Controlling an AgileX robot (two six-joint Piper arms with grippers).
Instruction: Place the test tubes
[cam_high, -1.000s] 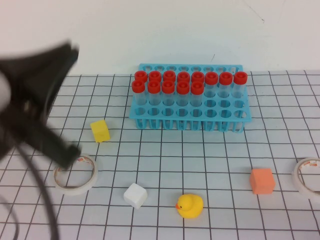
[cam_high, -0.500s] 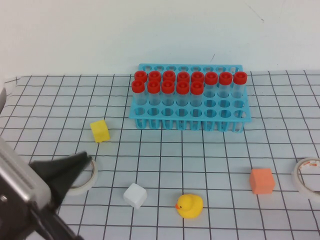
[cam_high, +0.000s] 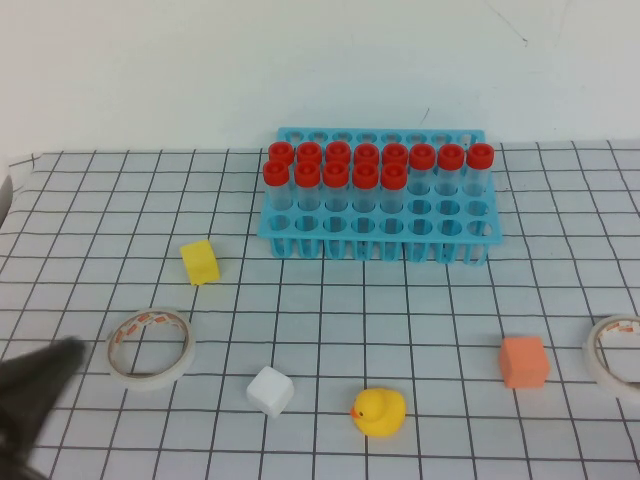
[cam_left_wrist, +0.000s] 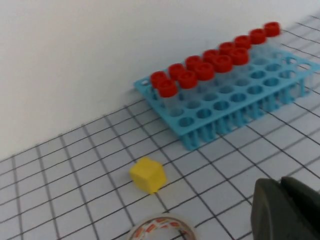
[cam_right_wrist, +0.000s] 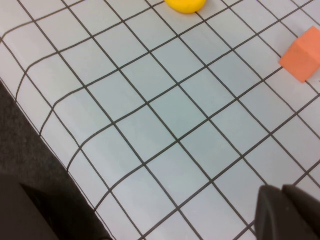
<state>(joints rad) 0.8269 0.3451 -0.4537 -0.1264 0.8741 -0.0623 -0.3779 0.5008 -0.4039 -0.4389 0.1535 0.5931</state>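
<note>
1. Withdrawal of the left hand (cam_high: 38, 385) is noted. A second ago it reached across the left side of the high view. Half a second ago it was held over the near-left tape roll (cam_high: 150, 347). It is now seen only at the near-left corner of the bench (cam_high: 330, 300).
2. The tape roll is thereby uncovered. It and the yellow cube (cam_high: 200, 262) are found in unchanged places.
3. Thirteen red-capped test tubes (cam_high: 366, 172) are seated upright in the blue rack (cam_high: 380, 240) at the far middle of the bench. Eight are seated in the rearmost row and five in the row in front of it, counted from the rack's left end. This count is unchanged over the last second.
4. No loose tube is seen on the bench or in either hand. Placement is therefore judged to be finished or paused, with the left hand being returned toward rest.
5. The left hand is held low at the near-left corner, well apart from the rack. Its fingers are pressed together and nothing is gripped. Its wrist camera is aimed toward the rack, with the yellow cube and the tape roll lying between.
6. The right hand (cam_right_wrist: 285, 205) is not seen in the high view. In its own wrist view it is held over the near edge of the bench, fingers closed together and empty. The rubber duck (cam_right_wrist: 186, 5) and the orange cube (cam_right_wrist: 302, 55) lie beyond it.
</note>
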